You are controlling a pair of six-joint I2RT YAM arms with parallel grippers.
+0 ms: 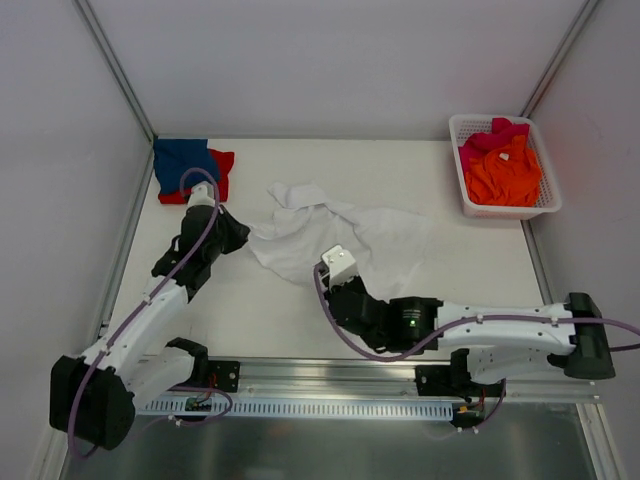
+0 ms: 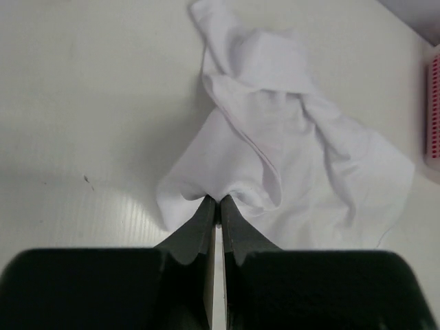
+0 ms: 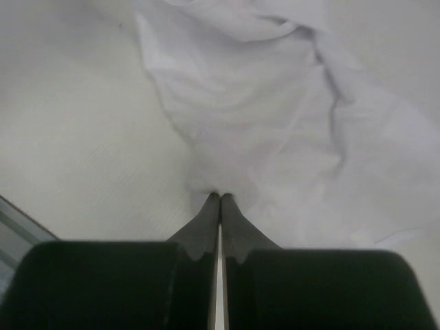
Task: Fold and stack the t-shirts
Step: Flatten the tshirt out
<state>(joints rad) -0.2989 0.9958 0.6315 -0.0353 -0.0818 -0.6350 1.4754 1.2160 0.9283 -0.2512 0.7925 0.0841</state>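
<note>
A large white t-shirt (image 1: 345,232) lies crumpled in the middle of the table. My left gripper (image 1: 244,238) is shut on its left edge, and the left wrist view shows the cloth (image 2: 275,137) pinched at the fingertips (image 2: 218,201). My right gripper (image 1: 325,272) is shut on the shirt's near edge; in the right wrist view the fabric (image 3: 261,117) bunches at the closed tips (image 3: 221,196). A folded blue t-shirt (image 1: 183,160) lies on a red one (image 1: 223,168) at the back left. Orange (image 1: 505,175) and pink (image 1: 485,138) t-shirts sit in the basket.
The white lattice basket (image 1: 468,190) stands at the back right corner, against the right wall. Metal frame posts run along both side walls. The arms' bases and a slotted rail (image 1: 330,405) line the near edge.
</note>
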